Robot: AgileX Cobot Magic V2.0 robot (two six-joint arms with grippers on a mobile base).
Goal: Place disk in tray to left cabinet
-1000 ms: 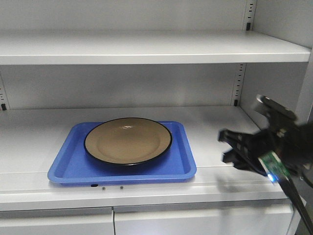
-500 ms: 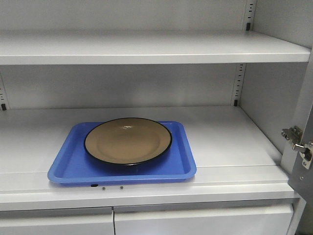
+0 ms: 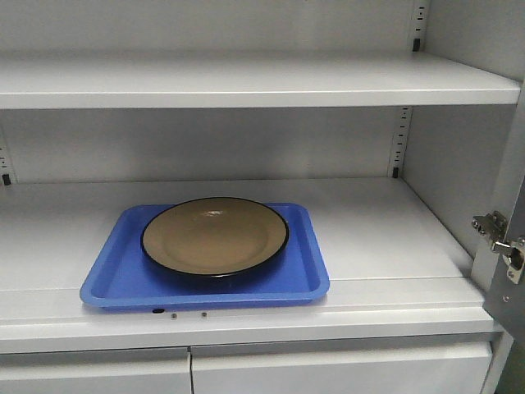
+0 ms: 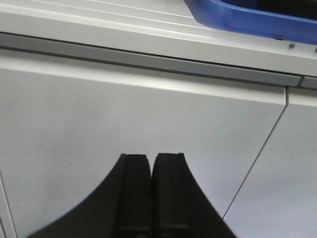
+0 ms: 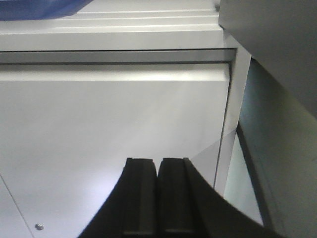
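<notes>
Cabinet shelf (image 3: 385, 222) carries blue tray (image 3: 123, 279).

Even bright light; glare streaks on doors; wrist views soft.

**Shelf open to the right of the tray**

The tray (image 3: 205, 283) with the disk (image 3: 215, 235) fills the left-centre of the cabinet (image 3: 246, 82) shelf. Bare shelf lies right of it and behind. The upper shelf caps the space above. A hinge (image 3: 498, 235) juts in at the right edge. Lower doors (image 4: 148, 134) face both closed grippers.
</notes>
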